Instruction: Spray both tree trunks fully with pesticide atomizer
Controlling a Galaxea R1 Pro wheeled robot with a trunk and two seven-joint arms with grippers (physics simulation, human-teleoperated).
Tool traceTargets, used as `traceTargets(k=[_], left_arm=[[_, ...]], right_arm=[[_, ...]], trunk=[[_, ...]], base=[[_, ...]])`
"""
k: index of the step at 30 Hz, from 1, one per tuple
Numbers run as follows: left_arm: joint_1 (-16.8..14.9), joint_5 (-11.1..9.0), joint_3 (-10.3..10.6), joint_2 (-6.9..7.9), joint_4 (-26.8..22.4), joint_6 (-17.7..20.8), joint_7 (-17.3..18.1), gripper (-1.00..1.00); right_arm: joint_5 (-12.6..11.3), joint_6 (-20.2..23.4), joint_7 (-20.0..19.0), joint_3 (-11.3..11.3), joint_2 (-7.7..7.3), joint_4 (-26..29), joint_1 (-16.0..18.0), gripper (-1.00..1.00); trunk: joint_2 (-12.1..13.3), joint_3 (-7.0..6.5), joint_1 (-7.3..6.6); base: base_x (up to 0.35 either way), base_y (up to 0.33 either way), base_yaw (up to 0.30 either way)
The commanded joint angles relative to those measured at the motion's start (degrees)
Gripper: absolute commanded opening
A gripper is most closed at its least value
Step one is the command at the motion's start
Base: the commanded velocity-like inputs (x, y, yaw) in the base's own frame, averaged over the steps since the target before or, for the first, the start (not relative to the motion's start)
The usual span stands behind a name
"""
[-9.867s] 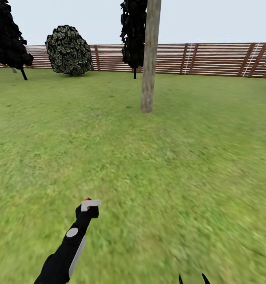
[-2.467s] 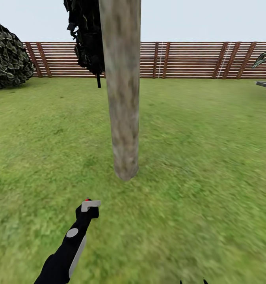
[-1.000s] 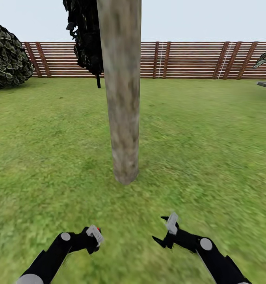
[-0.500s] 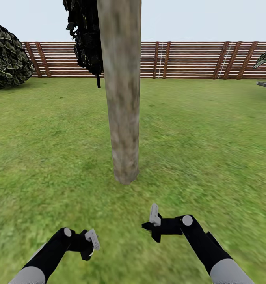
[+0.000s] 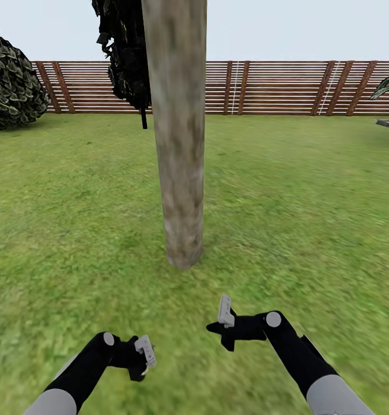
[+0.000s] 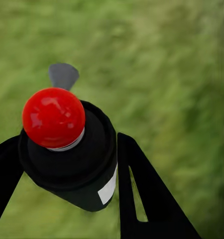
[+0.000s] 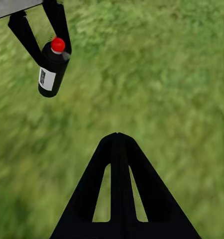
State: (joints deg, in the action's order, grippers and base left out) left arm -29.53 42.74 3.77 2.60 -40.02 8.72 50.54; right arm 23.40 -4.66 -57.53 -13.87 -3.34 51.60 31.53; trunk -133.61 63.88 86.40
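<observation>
- Pesticide atomizer (image 6: 72,154) — small black bottle with a red ball top, a white label patch on its side and a grey nozzle tab past the cap. It sits between the two dark fingers of the left gripper (image 6: 67,164), off the ground, with blurred grass behind it.
- In the right wrist view the same bottle (image 7: 52,69) hangs clamped between the left gripper's fingers (image 7: 23,31), red cap up, white label facing the camera, well above the lawn.
- Left gripper (image 5: 141,362) in the head view: low at the left, pinching the atomizer; the bottle itself is mostly hidden there behind the grey finger plate.
- Right gripper (image 5: 224,329): low at the right of centre, holding nothing. The right wrist view shows its fingers (image 7: 118,189) pressed together into one dark wedge, tips meeting.
- The two grippers are near each other but apart, both over the floor (image 5: 309,230) — green, blurry grass.
- Tree trunk (image 5: 180,150): thick mottled grey-beige column, upright, just beyond both grippers, its base set in the grass.
- A second tree's dark jagged foliage (image 5: 125,55) shows behind the trunk to the left.
- Farther back: brown slatted fence (image 5: 275,86) across the view; round dark bush (image 5: 12,80) at far left.
</observation>
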Motion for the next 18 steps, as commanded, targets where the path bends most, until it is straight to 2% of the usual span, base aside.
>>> traceTargets(k=[1,8,15,18], left_arm=[[0.0,0.1,0.0,-0.34,-0.1,0.0,0.5,-1.00],[-0.1,0.1,0.0,-2.14,-0.5,-0.1,1.8,-1.00],[-0.1,0.0,0.0,-3.53,-0.5,-1.8,2.7,-1.00],[-0.3,-0.1,0.0,-4.39,-0.6,-2.1,4.5,-1.00]], right_arm=[[0.0,0.0,0.0,0.0,0.00,0.0,0.1,-1.00],[0.1,0.0,-2.7,-0.1,0.00,-0.1,0.2,-1.00],[0.1,0.0,-3.1,-0.2,0.00,-0.2,0.2,-1.00],[0.1,0.0,-3.1,-0.2,0.00,-0.2,0.2,-1.00]], trunk=[[0.0,0.00,0.00],[0.0,0.00,0.00],[0.0,0.00,0.00],[0.0,0.00,0.00]], base=[[0.000,0.000,0.000],[0.000,0.000,0.000],[0.000,0.000,0.000],[0.000,0.000,0.000]])
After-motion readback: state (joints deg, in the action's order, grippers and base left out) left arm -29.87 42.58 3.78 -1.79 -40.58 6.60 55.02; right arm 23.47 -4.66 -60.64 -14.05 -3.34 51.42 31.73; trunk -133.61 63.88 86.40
